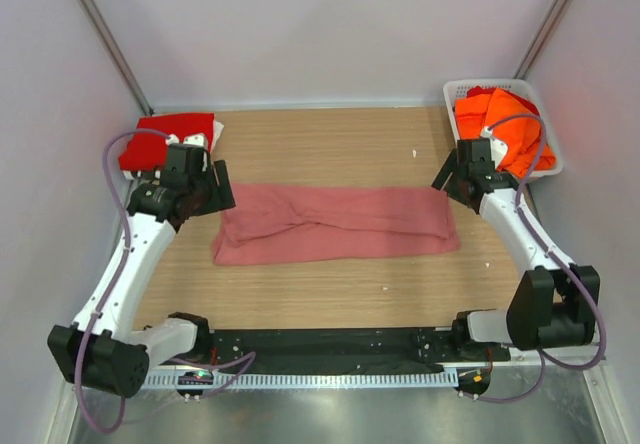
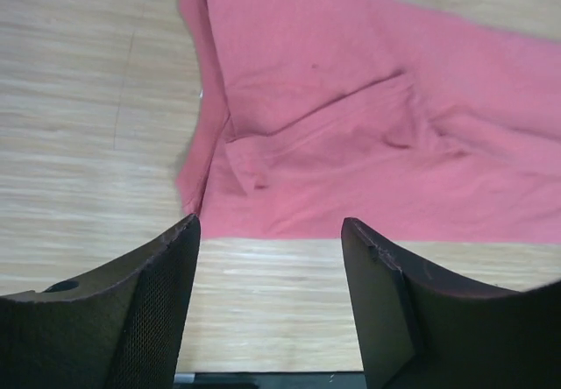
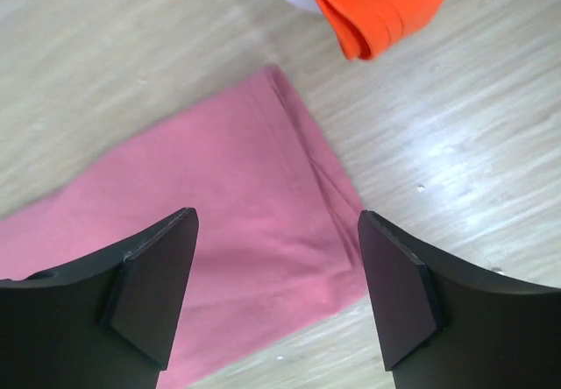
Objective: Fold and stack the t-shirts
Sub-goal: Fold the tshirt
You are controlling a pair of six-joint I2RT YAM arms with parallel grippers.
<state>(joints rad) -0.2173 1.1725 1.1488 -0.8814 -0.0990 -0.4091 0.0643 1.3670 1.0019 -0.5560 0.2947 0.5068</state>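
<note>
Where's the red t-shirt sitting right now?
In the top view, the red t-shirt lies folded in the far-left corner of the table, just behind the left gripper and beyond the left end of the pink t-shirt.

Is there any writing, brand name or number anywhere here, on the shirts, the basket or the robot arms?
No text can be read in any view.
pink shirt: plain, no print.
red shirt: no print; the white bit beside it is too small to tell.
orange shirts, basket: no lettering shows.
</note>
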